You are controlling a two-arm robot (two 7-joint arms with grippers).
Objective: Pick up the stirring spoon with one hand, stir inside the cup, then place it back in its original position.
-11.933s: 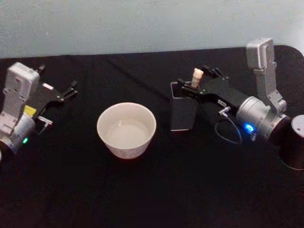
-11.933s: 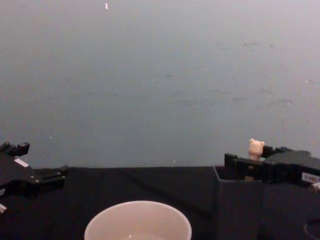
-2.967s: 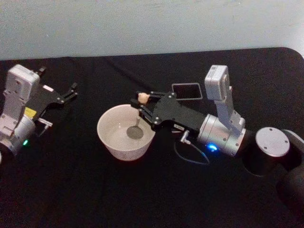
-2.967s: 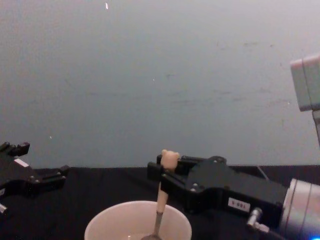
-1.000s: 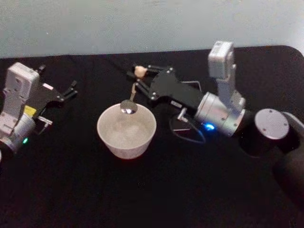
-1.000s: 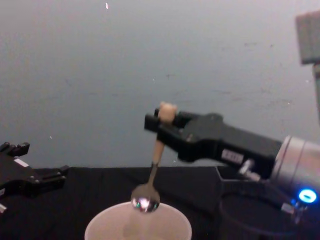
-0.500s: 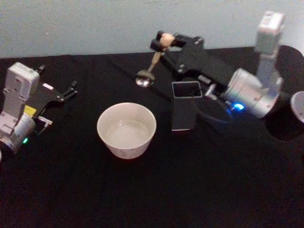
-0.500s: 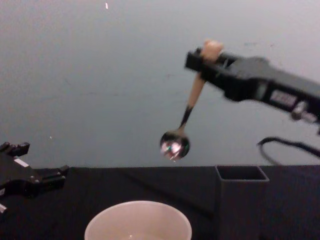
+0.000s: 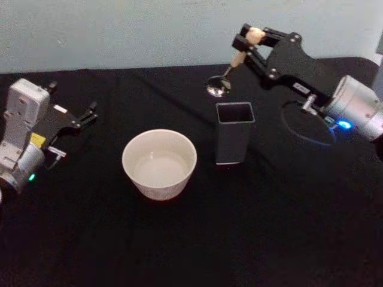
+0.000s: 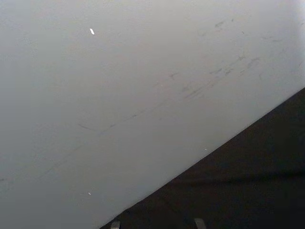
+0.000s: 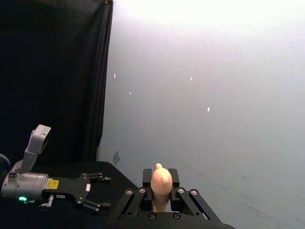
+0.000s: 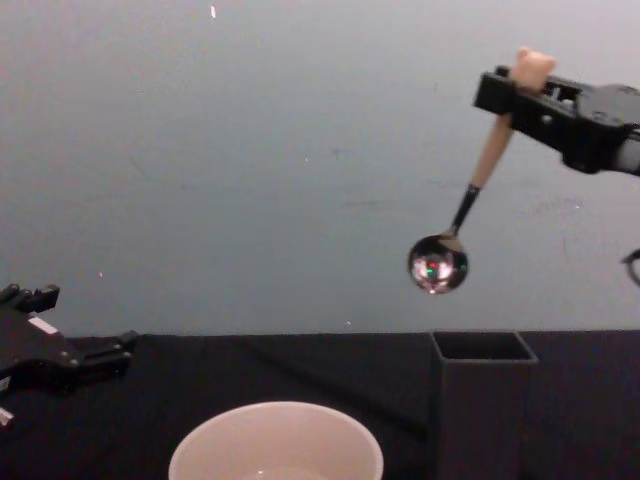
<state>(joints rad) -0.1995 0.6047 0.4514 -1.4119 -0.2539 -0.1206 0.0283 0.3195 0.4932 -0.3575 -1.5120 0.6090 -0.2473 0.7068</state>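
Observation:
My right gripper point(image 9: 244, 40) is shut on the beige handle of the stirring spoon point(image 9: 238, 60), just under its bear head. The spoon point(image 12: 490, 155) hangs tilted in the air, its shiny bowl a little above and to the left of the mouth of the dark grey square holder point(image 12: 480, 405), the original position point(image 9: 233, 140). In the right wrist view the bear head point(image 11: 161, 180) sticks up between the fingers. The off-white cup point(image 9: 159, 186) stands left of the holder, with its rim point(image 12: 275, 412) low in the chest view. My left gripper point(image 9: 90, 113) rests open at the far left.
A black cloth point(image 9: 197, 251) covers the table, and a pale wall point(image 12: 250, 150) rises behind it. A cable loop point(image 9: 305, 134) hangs in the air under the right arm. The left arm's gripper point(image 11: 95, 191) also appears far off in the right wrist view.
The right gripper lifted the spoon out of the cup, then carried it up and to the right, to above the holder. The left arm has stayed still.

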